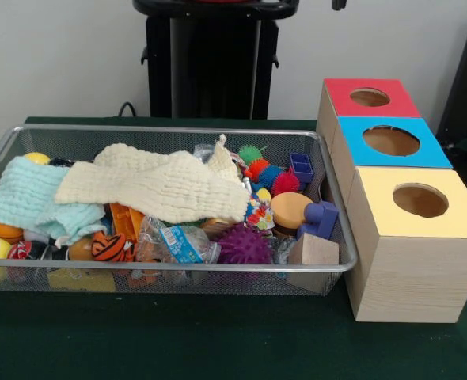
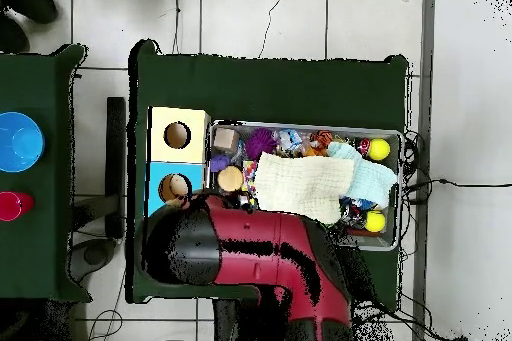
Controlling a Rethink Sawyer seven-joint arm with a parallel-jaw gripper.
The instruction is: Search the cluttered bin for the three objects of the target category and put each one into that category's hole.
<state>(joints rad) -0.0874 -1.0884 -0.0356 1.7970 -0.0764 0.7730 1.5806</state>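
A cream cloth [image 1: 158,186] lay over the clutter in the bin [image 1: 178,269]; one confetti lump [image 1: 257,212] showed beside it. The gripper was barely in sight, its state unknown.

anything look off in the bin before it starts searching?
Two cloths, a cream one and a pale blue one, lie spread over the bin, hiding much underneath. One confetti-patched lump peeks out at the cream cloth's edge.

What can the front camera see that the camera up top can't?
Only the front view shows the red-topped box. Only the overhead view shows the red arm, which covers that box, plus a blue bowl on another table. Both show the bin, the cloths and the yellow-topped box. The gripper just shows at the front view's top edge.
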